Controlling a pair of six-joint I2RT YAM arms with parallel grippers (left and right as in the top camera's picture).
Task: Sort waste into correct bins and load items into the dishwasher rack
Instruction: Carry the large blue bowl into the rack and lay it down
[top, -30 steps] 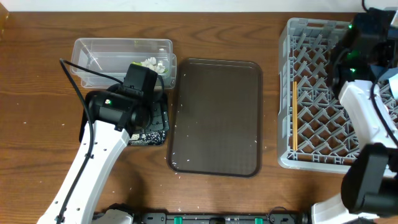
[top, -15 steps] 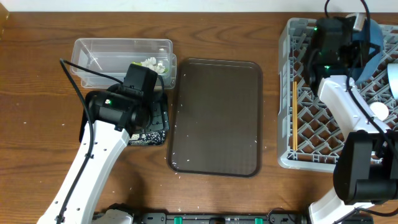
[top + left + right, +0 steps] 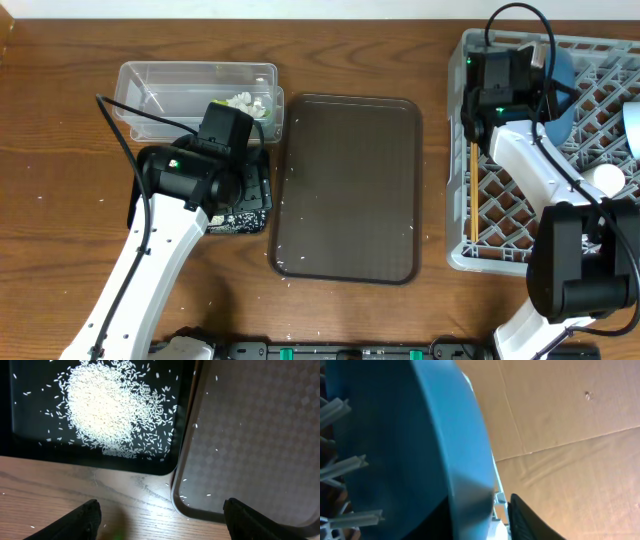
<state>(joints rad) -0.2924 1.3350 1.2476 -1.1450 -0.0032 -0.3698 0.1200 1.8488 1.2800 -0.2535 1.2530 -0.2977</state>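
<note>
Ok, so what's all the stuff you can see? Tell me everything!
rack: one, grey, far right
blue bowl: one, blue, in the rack's far part
chopsticks: thin wooden line, count unclear, rack's left edge
white dishes: two, white, rack's right side
brown tray: one, brown, middle
clear tub: one, see-through, far left
white clump: one, white, inside the tub
black tray: one, black, in front of the tub
rice: a heap, white, on the black tray
left pincer: one, black, open, by the black tray's corner
right pincer: one, black, at the blue bowl; grip unclear
</note>
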